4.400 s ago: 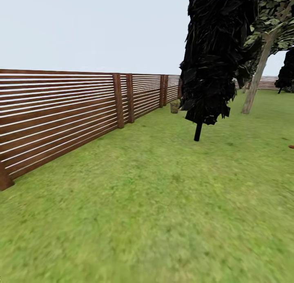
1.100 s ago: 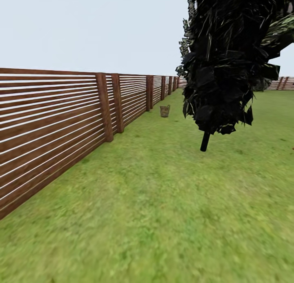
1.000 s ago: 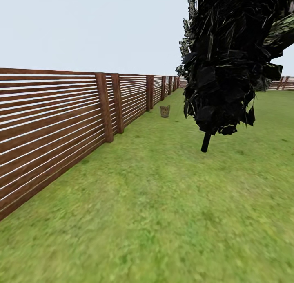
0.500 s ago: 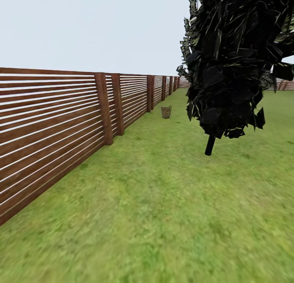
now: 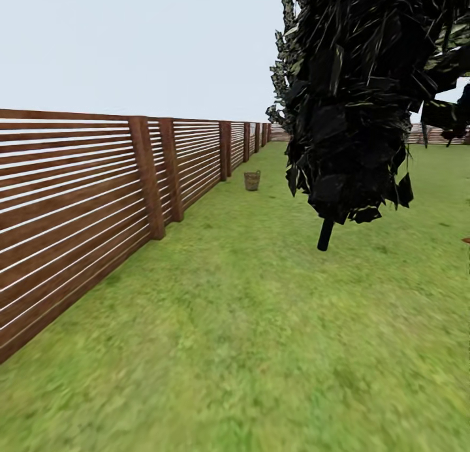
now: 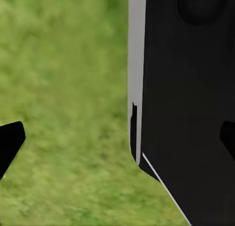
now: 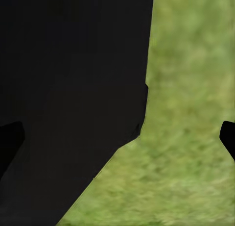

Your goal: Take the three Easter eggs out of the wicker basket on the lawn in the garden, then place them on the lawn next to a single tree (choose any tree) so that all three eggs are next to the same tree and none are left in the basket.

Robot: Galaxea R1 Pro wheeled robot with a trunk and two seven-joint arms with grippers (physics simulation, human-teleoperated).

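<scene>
Black gripper tips: the left gripper (image 6: pixel 117 140) shows dark fingertips at both edges of its wrist view, spread wide with only grass and a black body panel in view between them; the right gripper (image 7: pixel 117 138) looks the same, parted and empty, beside a black body panel of the robot (image 7: pixel 68 98).
Robot stance: both arms seem tucked low beside the base, a sensible posture for driving.
Grass underfoot: the mottled green lawn (image 5: pixel 248 347) runs flat and bare from the robot forward.
Task object: the round brown open-weave wicker basket (image 5: pixel 252 180) stands far ahead on the lawn, near the fence; the eggs are too small to make out at this range.
Step in hand: approaching the basket, I judge; nothing has been picked up.
Doing it well: steer a straight line at the basket and stop short enough for the arms to reach down into it.
Left edge: the brown slatted wooden fence (image 5: pixel 78 197) runs alongside the path, so leave margin on that side.
Right edge: the narrow near-black cypress (image 5: pixel 365 99) hangs low, its thin trunk (image 5: pixel 325 234) to the right of the route.
Open room: a broad grass corridor lies between fence and cypress.
</scene>
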